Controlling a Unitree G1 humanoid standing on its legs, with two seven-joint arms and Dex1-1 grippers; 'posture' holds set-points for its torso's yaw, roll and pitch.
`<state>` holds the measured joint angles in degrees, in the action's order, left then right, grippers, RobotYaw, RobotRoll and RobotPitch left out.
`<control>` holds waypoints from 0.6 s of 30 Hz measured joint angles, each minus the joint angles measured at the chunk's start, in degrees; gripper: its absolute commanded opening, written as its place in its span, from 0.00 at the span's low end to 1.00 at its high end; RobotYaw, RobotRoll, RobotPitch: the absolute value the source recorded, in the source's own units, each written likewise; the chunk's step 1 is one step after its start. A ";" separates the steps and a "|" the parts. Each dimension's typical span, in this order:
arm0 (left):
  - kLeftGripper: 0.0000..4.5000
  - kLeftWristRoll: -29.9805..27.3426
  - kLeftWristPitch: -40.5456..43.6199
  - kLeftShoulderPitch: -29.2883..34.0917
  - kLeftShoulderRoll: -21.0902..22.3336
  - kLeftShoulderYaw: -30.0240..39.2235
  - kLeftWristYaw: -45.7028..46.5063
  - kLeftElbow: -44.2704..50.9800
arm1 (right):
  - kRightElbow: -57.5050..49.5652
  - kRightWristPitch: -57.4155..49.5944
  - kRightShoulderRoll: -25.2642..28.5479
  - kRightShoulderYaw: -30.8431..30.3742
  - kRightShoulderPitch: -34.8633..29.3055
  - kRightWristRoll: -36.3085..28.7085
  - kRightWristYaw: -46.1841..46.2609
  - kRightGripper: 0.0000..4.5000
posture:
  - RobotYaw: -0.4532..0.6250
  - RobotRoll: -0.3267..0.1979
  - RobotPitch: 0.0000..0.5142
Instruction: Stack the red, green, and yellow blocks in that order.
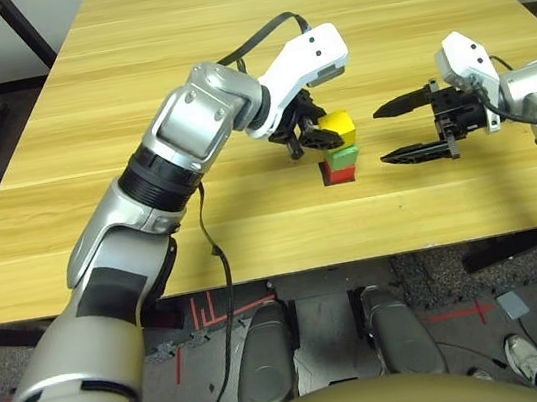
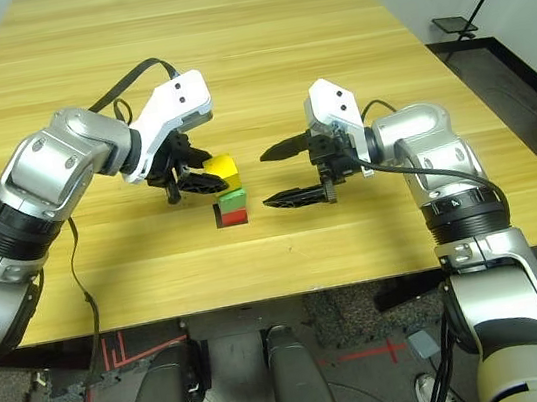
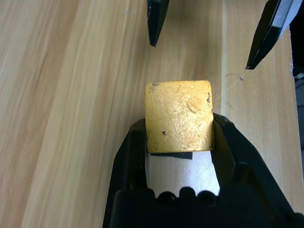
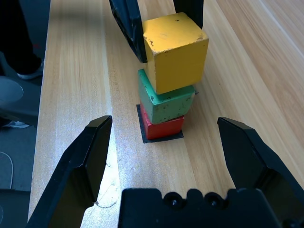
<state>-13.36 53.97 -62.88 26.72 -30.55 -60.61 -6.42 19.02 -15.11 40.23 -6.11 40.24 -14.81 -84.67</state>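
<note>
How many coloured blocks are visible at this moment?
3, in one column: red block at the bottom on the table, green block on it, yellow block on top between the left gripper fingers.

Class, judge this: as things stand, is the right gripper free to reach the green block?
Probably yes: the right gripper is open beside the stack, nothing between. But the left gripper holds the yellow block on the green block.

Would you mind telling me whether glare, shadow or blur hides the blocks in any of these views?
Right wrist view: yellow block, green block and red block are evenly lit and sharp. Left wrist view: the yellow block's face is bright but its scratches stay readable. Head views: no glare, soft shadows beside the stack.
</note>
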 measured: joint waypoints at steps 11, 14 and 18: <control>0.43 1.81 -0.84 0.12 -0.43 0.00 -1.37 -1.24 | -0.62 -0.25 0.00 0.13 -0.52 0.00 1.20 1.00 | 0.55 0.75 0.18; 0.43 2.07 -0.87 0.14 -0.49 0.00 -1.65 -1.24 | -0.91 -0.29 0.06 0.17 -0.63 -0.01 1.37 1.00 | 0.55 0.76 0.19; 0.43 2.45 -0.83 0.17 -0.66 0.01 -1.94 -1.22 | -0.96 -0.33 0.19 0.32 -0.78 -0.01 1.61 1.00 | 0.55 0.76 0.19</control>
<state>-10.92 53.13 -62.71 26.06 -30.54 -62.55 -7.63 18.06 -15.44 40.42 -5.80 39.46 -14.82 -83.06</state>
